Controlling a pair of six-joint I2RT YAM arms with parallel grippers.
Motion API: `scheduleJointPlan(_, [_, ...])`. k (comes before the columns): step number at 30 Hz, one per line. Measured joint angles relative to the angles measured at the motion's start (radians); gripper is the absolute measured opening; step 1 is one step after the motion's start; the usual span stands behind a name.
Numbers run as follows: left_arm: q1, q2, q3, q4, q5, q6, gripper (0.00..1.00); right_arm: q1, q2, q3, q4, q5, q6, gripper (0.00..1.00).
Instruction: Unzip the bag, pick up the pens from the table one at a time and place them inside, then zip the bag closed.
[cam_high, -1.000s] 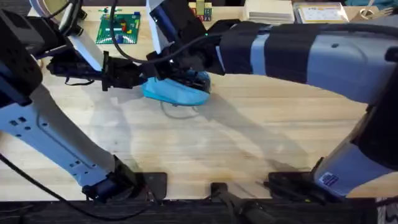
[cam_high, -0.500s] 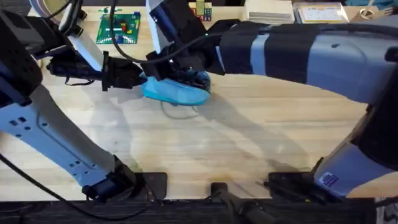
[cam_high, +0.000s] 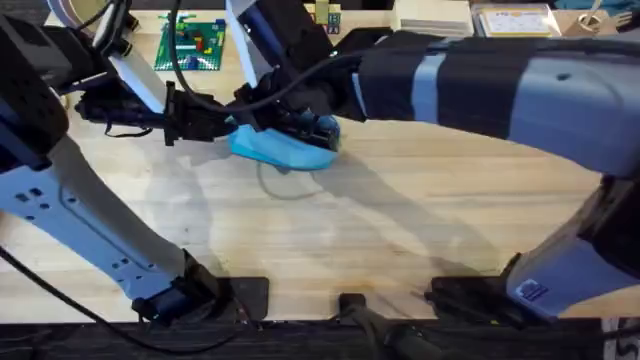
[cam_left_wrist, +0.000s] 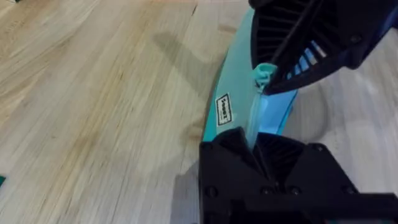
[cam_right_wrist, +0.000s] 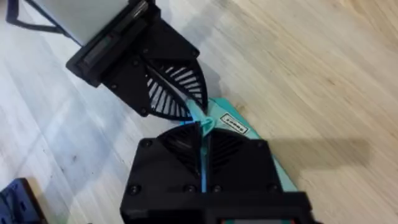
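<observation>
Two robot arms meet over the light blue bag (cam_high: 283, 148) lying toward the far side of the wooden table (cam_high: 400, 240). The left gripper (cam_left_wrist: 256, 140) has its jaws clamped on one end of the bag, along the zip line. The right gripper (cam_right_wrist: 202, 134), reaching across the middle, has its jaws pressed together on the zip seam near a small teal pull tab (cam_left_wrist: 265, 73). Most of the bag is hidden beneath the black fingers (cam_right_wrist: 177, 140); a small label (cam_left_wrist: 224, 109) shows on its side.
</observation>
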Motion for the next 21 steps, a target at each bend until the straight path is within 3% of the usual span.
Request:
scheduleJointPlan(17, [-0.022,0.000,0.000,-0.010,0.028,0.000,0.042,-0.038,-0.042,0.000,-0.107,-0.018,-0.059,0.031])
scheduleJointPlan(18, [-0.022,0.000,0.000,-0.001,0.022,0.000,0.042,-0.076,-0.089,0.000,-0.219,-0.012,-0.082,0.031])
scheduleJointPlan(21, [-0.022,0.000,0.000,-0.001,0.019,0.000,0.042,-0.078,-0.089,0.000,-0.261,-0.012,-0.103,0.031])
